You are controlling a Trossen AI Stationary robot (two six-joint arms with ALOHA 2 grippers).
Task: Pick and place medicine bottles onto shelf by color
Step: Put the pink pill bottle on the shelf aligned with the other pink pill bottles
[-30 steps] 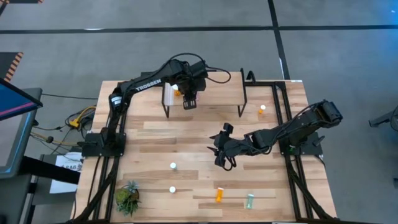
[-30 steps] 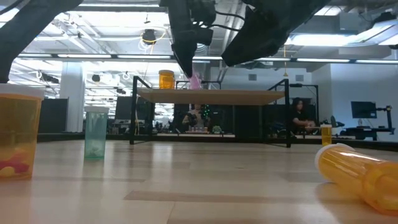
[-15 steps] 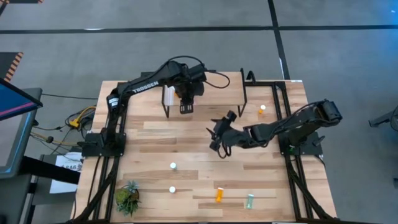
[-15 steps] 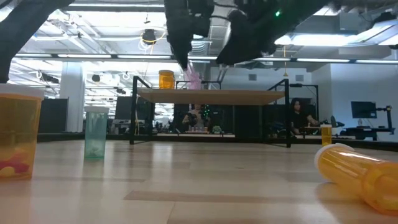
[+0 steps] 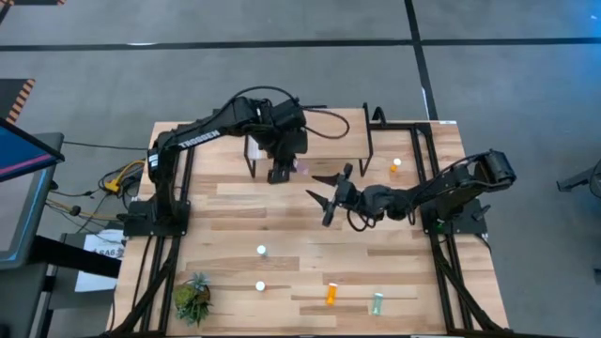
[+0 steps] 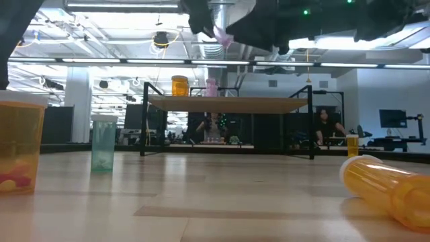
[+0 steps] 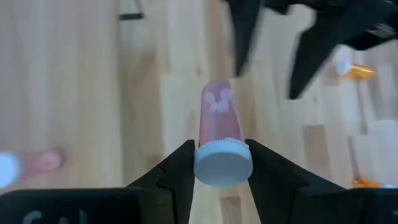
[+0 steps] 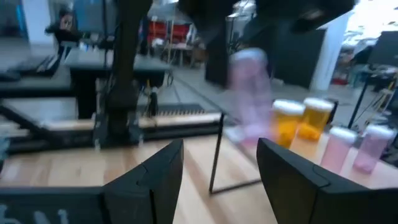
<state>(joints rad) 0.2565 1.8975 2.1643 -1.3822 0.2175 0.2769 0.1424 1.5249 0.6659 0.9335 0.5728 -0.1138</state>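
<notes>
My left gripper (image 5: 282, 173) is shut on a pink medicine bottle (image 7: 217, 115) with a white cap. It hangs high over the near edge of the shelf (image 5: 310, 141), and the low view shows the bottle (image 6: 224, 37) well above the shelf top (image 6: 232, 103). On the shelf stand orange bottles (image 8: 287, 127) and pink bottles (image 8: 339, 148). My right gripper (image 5: 322, 195) is open and level, just on the near side of the shelf, pointing at the held bottle. More bottles rest on the table: an orange one on its side (image 5: 331, 294) and a green one (image 5: 377, 302). My left gripper pinches the pink bottle at its white cap (image 7: 203, 165), one finger (image 7: 177, 173) on each side. The fingers come slanting down from above and lie along the bottle. The bottle is lifted clear of shelf and table, its body pointing away past the fingertips.
Two white-capped bottles (image 5: 261, 251) (image 5: 260, 285) stand at the near left, next to a small potted plant (image 5: 192, 299). An orange bottle (image 5: 395, 166) stands right of the shelf. The black arm frame (image 5: 423, 131) borders the far right.
My left gripper has risen and drawn toward the table's near edge with the pink bottle, which now hangs well above the shelf top. My right gripper has moved toward the shelf and tipped up from slanting down to level.
</notes>
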